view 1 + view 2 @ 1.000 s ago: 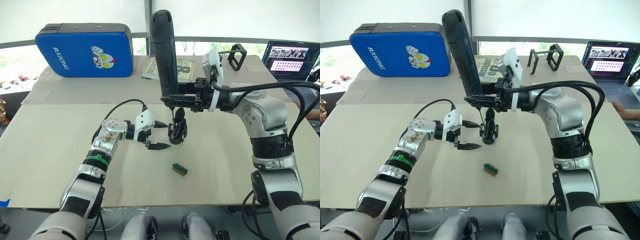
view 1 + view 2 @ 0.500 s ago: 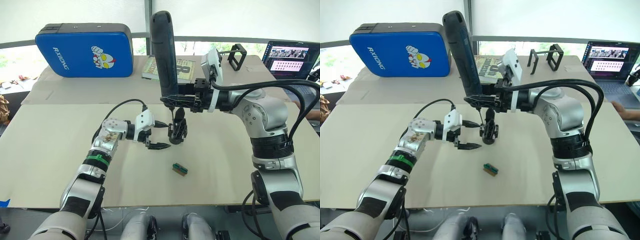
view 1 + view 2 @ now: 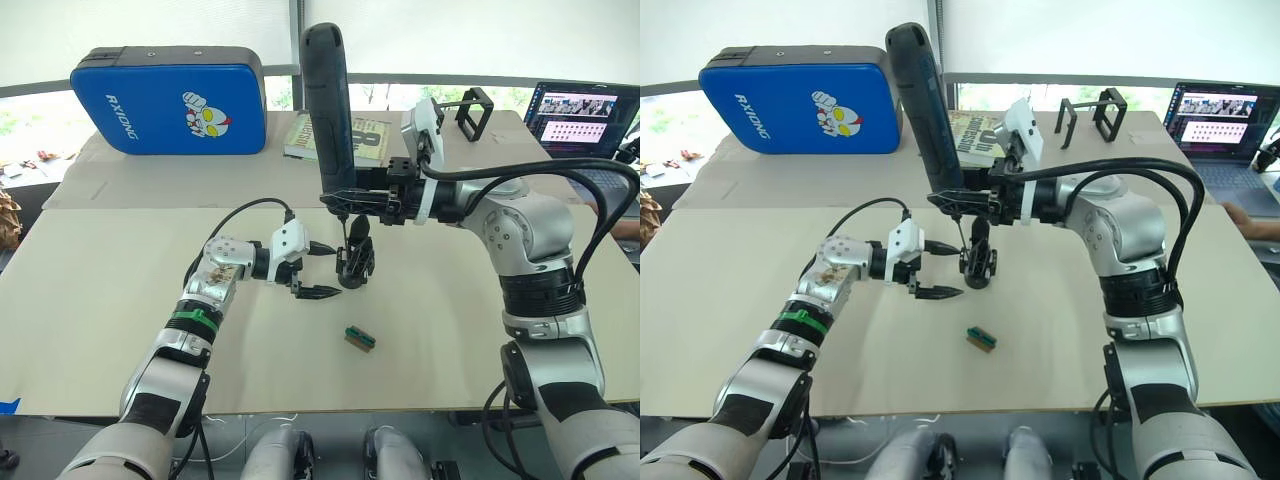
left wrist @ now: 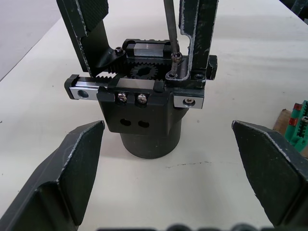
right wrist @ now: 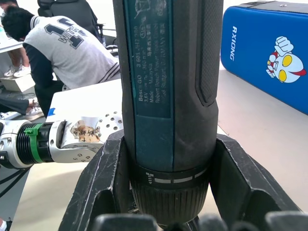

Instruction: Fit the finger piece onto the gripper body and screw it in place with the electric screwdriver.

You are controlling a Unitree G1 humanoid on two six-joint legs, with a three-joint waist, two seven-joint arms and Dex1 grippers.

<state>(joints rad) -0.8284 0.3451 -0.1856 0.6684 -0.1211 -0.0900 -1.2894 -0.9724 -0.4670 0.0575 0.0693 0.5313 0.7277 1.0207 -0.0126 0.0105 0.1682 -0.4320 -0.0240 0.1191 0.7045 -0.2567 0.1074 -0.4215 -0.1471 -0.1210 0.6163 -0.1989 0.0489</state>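
Nothing moved | right hand [image 3: 352, 199] clamps electric screwdriver [image 3: 329, 105] | left hand [image 3: 322, 270] wide apart, empty

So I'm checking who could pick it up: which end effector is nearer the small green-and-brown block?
Left. The left end effector hovers open just up-left of the block; the right end effector, gripping the electric screwdriver, sits farther behind.
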